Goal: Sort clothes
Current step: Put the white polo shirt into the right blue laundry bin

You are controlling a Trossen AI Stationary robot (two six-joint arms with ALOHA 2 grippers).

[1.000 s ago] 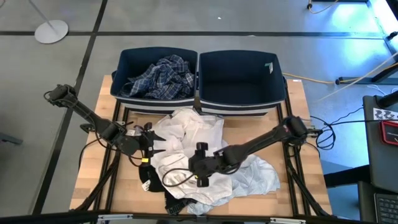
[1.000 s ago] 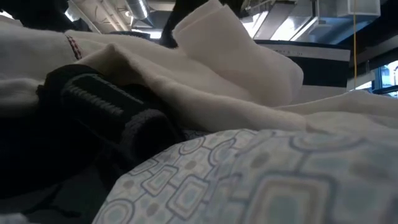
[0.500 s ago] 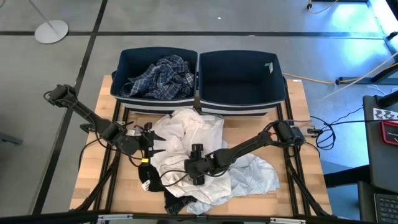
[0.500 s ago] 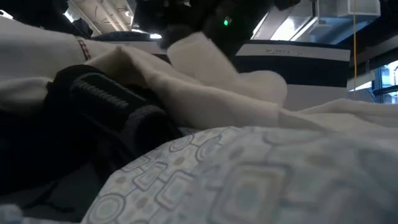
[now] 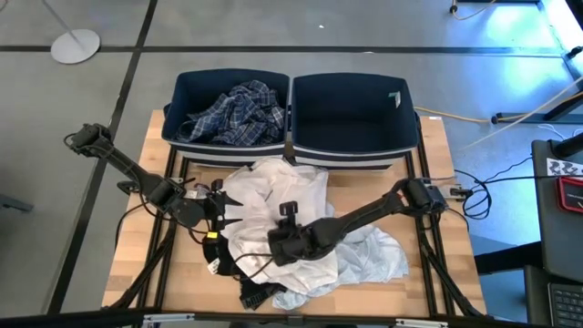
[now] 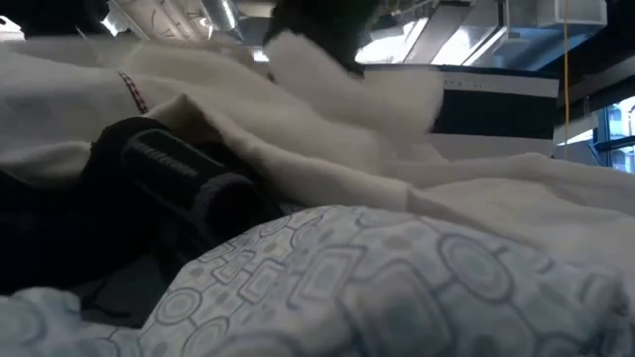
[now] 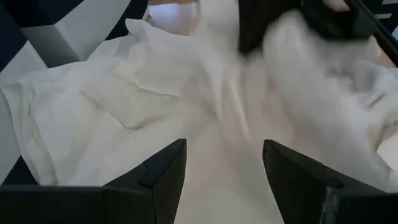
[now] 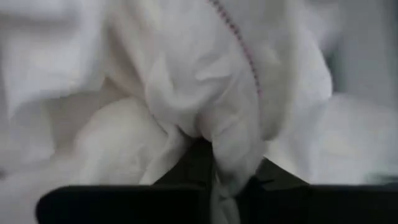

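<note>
A heap of clothes lies mid-table: a white garment (image 5: 273,189) on top, a pale blue patterned one (image 5: 375,262) at the right, and a black one (image 5: 257,293) at the near edge. A blue-white plaid garment (image 5: 233,113) lies in the left navy bin (image 5: 173,109). My right gripper (image 5: 273,253) is down in the heap, shut on the white garment (image 8: 186,81). My left gripper (image 5: 224,208) stands open at the heap's left edge, the white garment (image 7: 155,93) in front of its fingers. My right gripper pinches a bunched fold of the white garment (image 8: 229,163) between its two fingers (image 8: 186,169). How many layers it has I cannot tell. It comes at the cloth slanting down from the table's right. The rest of the garment lies slack on the heap.
The right navy bin (image 5: 401,137) stands beside the left one at the table's far edge. In the low view, the black garment (image 6: 169,178) and the pale blue one (image 6: 377,288) lie in front of the raised white fold (image 6: 347,84).
My right gripper has moved toward the bins, deeper into the heap, and has shut on a fold of the white garment. The white fold has shifted and bunched up; the rest of the heap has shifted a little too.
</note>
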